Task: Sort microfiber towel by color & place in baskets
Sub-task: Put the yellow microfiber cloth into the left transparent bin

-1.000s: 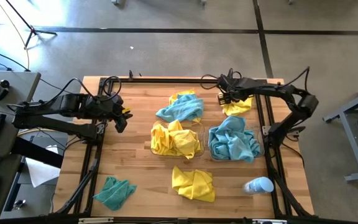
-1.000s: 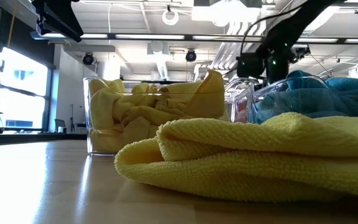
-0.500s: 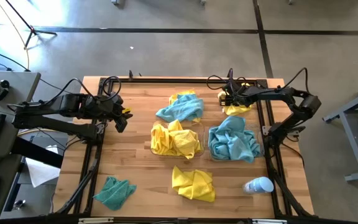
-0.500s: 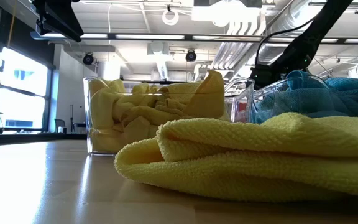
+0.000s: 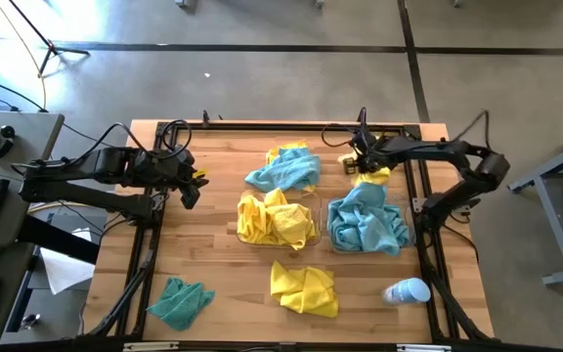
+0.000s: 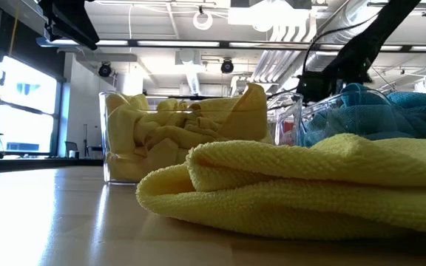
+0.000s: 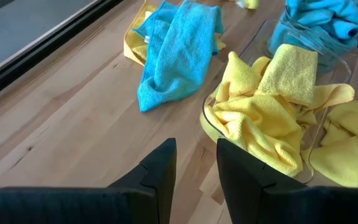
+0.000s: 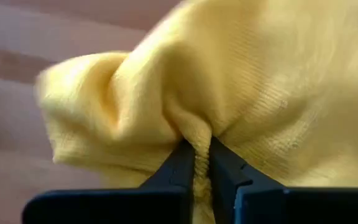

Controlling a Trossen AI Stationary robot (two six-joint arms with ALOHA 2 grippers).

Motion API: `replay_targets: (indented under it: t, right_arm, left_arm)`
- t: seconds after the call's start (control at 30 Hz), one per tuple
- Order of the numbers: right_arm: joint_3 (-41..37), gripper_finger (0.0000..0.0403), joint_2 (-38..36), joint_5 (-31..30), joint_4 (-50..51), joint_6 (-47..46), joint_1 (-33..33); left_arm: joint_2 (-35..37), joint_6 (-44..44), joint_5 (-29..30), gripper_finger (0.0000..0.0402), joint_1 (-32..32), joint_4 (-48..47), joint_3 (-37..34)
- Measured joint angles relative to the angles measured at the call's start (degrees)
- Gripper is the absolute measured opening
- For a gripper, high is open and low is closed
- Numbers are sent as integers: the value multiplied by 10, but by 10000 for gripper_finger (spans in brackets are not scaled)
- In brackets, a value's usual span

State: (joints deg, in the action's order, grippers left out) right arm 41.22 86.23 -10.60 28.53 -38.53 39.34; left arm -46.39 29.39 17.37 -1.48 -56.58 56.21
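While my right fingers [image 8: 196, 163] are pressed together on a fold of a yellow towel [image 8: 229, 81] at the far side of the counter [image 5: 213, 264], most of that towel is hidden from above: only a small yellow bit [image 5: 372, 174] peeks out under my right arm. My left fingers [image 7: 194, 171] hang a little apart over the counter's left side, holding nothing.

Just ahead of my left fingers sits the clear basket [image 7: 211, 127] full of yellow towels [image 7: 272, 106]. Beyond it is the second basket [image 7: 272, 34], full of teal-blue towels [image 7: 328, 15], and it is cut off at the edge of that picture. That same basket [image 5: 405, 227] sits just beside my right fingers, on their near side. A teal-blue towel [image 5: 286, 171] lies loose on the counter between my two fingers, draped over a yellow one I can see only a corner of [image 5: 286, 152].

Far from both fingers, at the near edge, lie a loose yellow towel [image 5: 304, 288], a teal-blue one [image 5: 180, 301], and a white and light-blue bottle [image 5: 408, 291] on its side.

From low down, the near yellow towel [image 6: 302, 185] blocks much of the view. The counter is light wood boards. Behind it I see ceiling lights [image 6: 198, 18], pipes and a bright window [image 6: 21, 103].
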Motion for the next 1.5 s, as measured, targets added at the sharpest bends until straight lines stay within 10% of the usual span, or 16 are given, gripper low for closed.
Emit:
replay_targets:
  t: [0.57, 1.1, 1.5]
  right_arm:
    - [320, 3, -126, -221, 201, -86, -258]
    - [601, 1, 66, -320, 215, -148, -510]
    - [817, 1, 218, -310, 507, -409, -614]
  left_arm:
    - [0, -75, 0, 101, 0, -1, 0]
    - [0, -91, -39, 101, 0, -2, 0]
    - [0, -91, -51, 101, 0, -15, 0]
